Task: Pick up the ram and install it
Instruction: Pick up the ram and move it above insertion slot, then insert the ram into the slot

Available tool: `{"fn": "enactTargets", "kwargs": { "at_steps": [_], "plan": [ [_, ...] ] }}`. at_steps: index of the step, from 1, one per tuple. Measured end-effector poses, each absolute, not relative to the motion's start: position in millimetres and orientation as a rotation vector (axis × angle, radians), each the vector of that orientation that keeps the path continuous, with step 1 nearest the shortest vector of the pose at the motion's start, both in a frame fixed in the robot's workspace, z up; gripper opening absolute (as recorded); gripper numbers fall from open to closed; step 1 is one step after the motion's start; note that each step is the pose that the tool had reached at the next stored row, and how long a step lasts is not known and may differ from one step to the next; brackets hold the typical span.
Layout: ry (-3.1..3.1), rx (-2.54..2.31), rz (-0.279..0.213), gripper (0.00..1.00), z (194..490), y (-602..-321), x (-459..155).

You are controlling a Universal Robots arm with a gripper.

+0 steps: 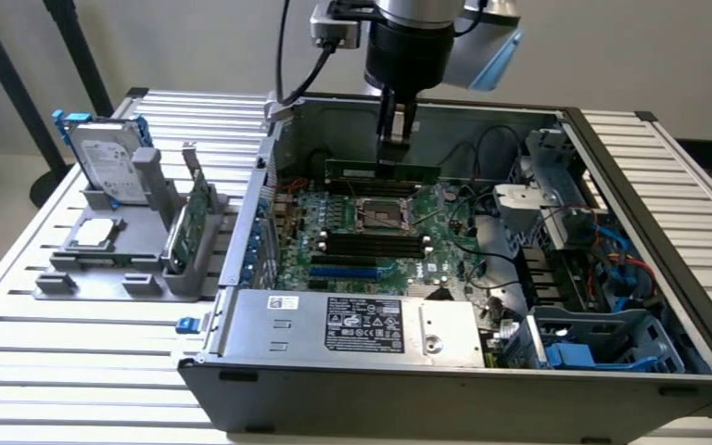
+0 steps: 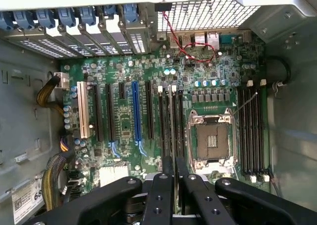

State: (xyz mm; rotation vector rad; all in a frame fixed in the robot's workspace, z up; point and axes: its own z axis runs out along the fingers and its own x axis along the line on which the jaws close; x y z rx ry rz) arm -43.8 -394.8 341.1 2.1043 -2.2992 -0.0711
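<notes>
Inside the open computer case [image 1: 455, 394] on the counter [image 1: 84, 362], the arm stands vertical with its wrist pointing straight down. The pincer [image 1: 393, 158] is lowered between the case walls, about midway across. It is pinching the ram [image 1: 353, 171] at about mid-length, along the upper edge. The ram is a long, narrow green stick, held level and on edge over the slots on the near side of the CPU socket [image 1: 387, 216]. It does not touch the board. In the wrist view, the pincer [image 2: 174, 183] has its black fingers [image 2: 167, 185] close together, poised over the long black slots [image 2: 171, 121] just beside the CPU socket [image 2: 210, 140].
</notes>
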Motion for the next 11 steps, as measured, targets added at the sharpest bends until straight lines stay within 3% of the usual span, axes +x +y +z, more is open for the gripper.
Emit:
{"fn": "enactTargets", "kwargs": {
  "at_steps": [11],
  "plan": [
    [-2.301, 2.106, -0.075, 0.14, 340.4, -394.8, -43.8]
  ]
}}
